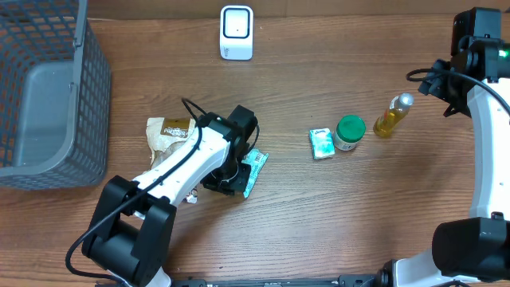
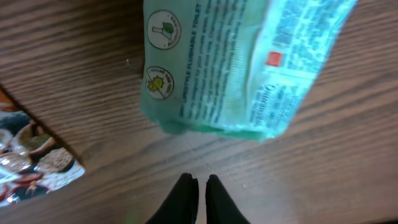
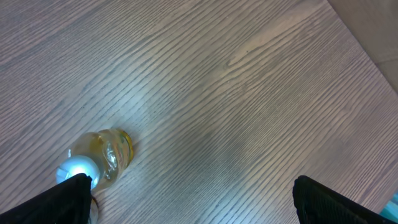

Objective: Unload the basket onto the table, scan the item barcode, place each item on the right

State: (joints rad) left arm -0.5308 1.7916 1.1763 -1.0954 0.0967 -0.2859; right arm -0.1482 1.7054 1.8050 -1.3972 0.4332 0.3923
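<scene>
Left end effector (image 2: 198, 190) is hovering, pressed together, empty; wipes pack (image 2: 236, 68) lying just ahead. Right end effector (image 3: 199, 202) is idling spread, scan pending.

Overhead is looking straight down on the whole bench (image 1: 319, 231); left wrist is peering close onto the green packet (image 2: 249, 68), right wrist from higher onto the yellow bottle (image 3: 102, 155), both also showing overhead.

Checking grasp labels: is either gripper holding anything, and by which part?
Nothing held: left gripper shut, short of the green packet; right gripper open, empty.
</scene>
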